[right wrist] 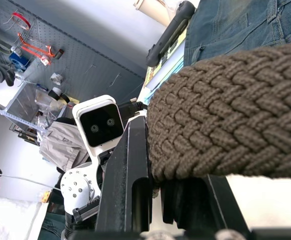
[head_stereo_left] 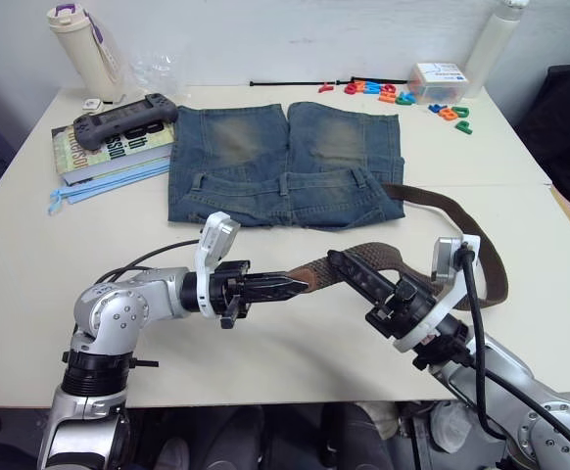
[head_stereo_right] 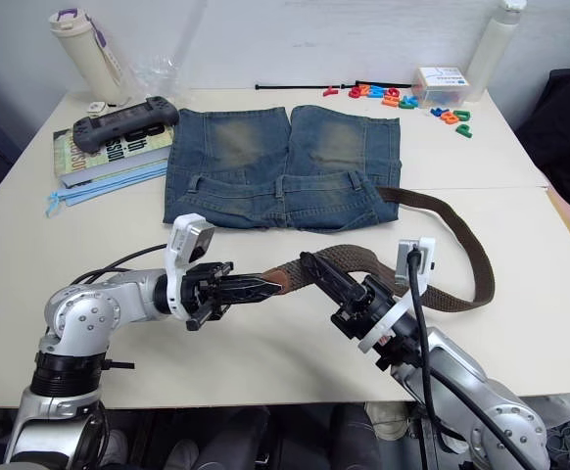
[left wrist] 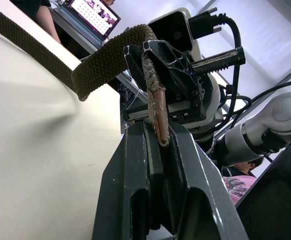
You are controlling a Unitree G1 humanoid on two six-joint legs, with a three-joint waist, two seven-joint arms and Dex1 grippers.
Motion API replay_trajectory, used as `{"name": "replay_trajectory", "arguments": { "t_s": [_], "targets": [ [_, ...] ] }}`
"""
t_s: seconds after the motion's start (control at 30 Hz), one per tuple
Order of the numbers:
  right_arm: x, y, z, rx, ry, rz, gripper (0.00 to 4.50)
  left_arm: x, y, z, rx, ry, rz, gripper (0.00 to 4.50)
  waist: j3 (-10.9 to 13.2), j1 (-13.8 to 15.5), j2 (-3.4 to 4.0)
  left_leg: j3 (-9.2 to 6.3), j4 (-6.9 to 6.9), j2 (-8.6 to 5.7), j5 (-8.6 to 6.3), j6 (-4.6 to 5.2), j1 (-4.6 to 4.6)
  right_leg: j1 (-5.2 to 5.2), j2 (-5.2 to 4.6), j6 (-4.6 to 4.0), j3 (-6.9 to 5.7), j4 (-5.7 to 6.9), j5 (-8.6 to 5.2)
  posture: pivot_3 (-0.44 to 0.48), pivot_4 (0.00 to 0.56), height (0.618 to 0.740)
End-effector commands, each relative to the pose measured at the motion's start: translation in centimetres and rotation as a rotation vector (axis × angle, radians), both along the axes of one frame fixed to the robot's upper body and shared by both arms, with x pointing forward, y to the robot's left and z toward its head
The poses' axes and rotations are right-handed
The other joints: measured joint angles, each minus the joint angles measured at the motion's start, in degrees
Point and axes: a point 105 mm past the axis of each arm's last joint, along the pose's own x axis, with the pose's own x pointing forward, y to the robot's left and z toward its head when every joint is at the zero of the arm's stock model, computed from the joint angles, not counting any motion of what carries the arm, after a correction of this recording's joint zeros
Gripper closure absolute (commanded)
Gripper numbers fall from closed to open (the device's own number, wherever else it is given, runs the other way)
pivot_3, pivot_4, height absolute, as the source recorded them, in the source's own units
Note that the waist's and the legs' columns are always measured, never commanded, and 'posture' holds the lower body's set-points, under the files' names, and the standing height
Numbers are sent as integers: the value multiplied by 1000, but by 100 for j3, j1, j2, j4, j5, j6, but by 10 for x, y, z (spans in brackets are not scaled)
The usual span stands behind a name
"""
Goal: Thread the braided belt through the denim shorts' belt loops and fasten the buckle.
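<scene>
The denim shorts (head_stereo_left: 285, 162) lie flat at the table's middle back, with belt loops (head_stereo_left: 285, 183) along the waistband on the near side. The braided belt (head_stereo_left: 481, 245) starts at the shorts' right corner, curves round to the right and comes back toward me. My right gripper (head_stereo_left: 347, 269) is shut on the woven strap (right wrist: 225, 125) just behind its end. My left gripper (head_stereo_left: 287, 285) is shut on the belt's brown leather tip (left wrist: 157, 112), held above the table in front of the shorts. The two grippers nearly touch. The buckle is hidden.
A book (head_stereo_left: 109, 152) with a grey game controller (head_stereo_left: 126, 119) on it lies left of the shorts, beside a blue pouch (head_stereo_left: 109, 184). A bottle (head_stereo_left: 79, 39) stands at the back left. Coloured letters (head_stereo_left: 403, 95), a white box (head_stereo_left: 440, 80) and another bottle (head_stereo_left: 496, 39) are at the back right.
</scene>
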Motion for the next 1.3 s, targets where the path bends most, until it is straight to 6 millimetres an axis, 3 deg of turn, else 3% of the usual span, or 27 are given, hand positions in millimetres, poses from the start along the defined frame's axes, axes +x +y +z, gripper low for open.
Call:
{"name": "replay_trajectory", "arguments": {
  "t_s": [0.03, 0.1, 0.23, 0.43, 0.57, 0.67, 0.9, 1.03, 1.23, 1.27, 1.3],
  "targets": [
    [1, -10, 7, 11, -35, -51, 4456, 1, 5, 10, -32, -34, 12, 4479, 0, 0, 0, 0, 0, 0, 0, 0, 0, 0, 0, 0, 0, 0, 0, 0, 150, 657],
    [1, -12, 7, 17, -29, -58, 4456, 1, 5, 11, -32, -34, 15, 4479, 0, 2, 0, 0, 0, 0, 0, 0, 0, 0, 0, 0, 0, 0, 0, 0, 150, 657],
    [4, -18, 4, 12, -20, -84, 2872, 1, 5, 10, -32, -36, 17, 4479, 0, 0, 0, 0, 0, 0, 0, 0, 0, 0, 0, 0, 0, -1, 0, 0, 150, 657],
    [6, -22, 0, 9, -7, -106, 53, 1, 6, 11, -30, -40, 19, 4479, 0, 3, 0, 0, -5, 0, 1, -1, 2, 0, 0, -1, 0, -1, -1, 0, 150, 657],
    [6, -22, 1, 13, -10, -106, 53, 2, 6, 11, -28, -39, 20, 4479, 0, 2, 0, 0, -5, 0, 1, -1, 2, 0, 0, -1, 0, -1, -1, 0, 150, 657],
    [7, -22, 0, 9, -14, -116, 924, 2, 5, 11, -30, -40, 19, 4479, 0, 2, 0, 0, -5, 0, 1, -1, 2, 0, 0, -1, 0, -1, -1, 0, 150, 657],
    [7, -22, 1, 6, -27, -121, 4377, 4, 4, 12, -26, -41, 28, 4479, 0, 3, 0, 0, -6, 0, 1, -1, 2, 0, 0, -1, 0, -2, -1, 0, 150, 657],
    [8, -22, 1, 0, -30, -125, 4453, 5, 2, 12, -17, -49, 37, 4479, 0, 3, 0, 0, -6, 0, 1, -1, 2, 0, 0, -1, 0, -2, -1, 0, 150, 657],
    [13, -27, 3, -4, -45, -170, 4500, 11, 3, 11, 37, -137, 74, 1813, 0, 0, 0, 0, -6, 0, 1, -1, 2, 0, 0, -1, 0, -2, -1, 0, 150, 657],
    [16, -30, 5, -1, -50, -195, 4500, 12, 6, 9, 58, -160, 77, 1482, 0, -3, 0, 1, -6, 0, 1, -2, 2, 0, 0, -1, 0, -1, -1, 0, 150, 657],
    [18, -34, 6, 1, -52, -220, 4500, 13, 9, 9, 72, -175, 78, 1482, 0, -4, 0, 1, -6, 0, 1, -2, 2, 0, 0, -1, 1, -1, -1, 0, 150, 657]
  ]
}}
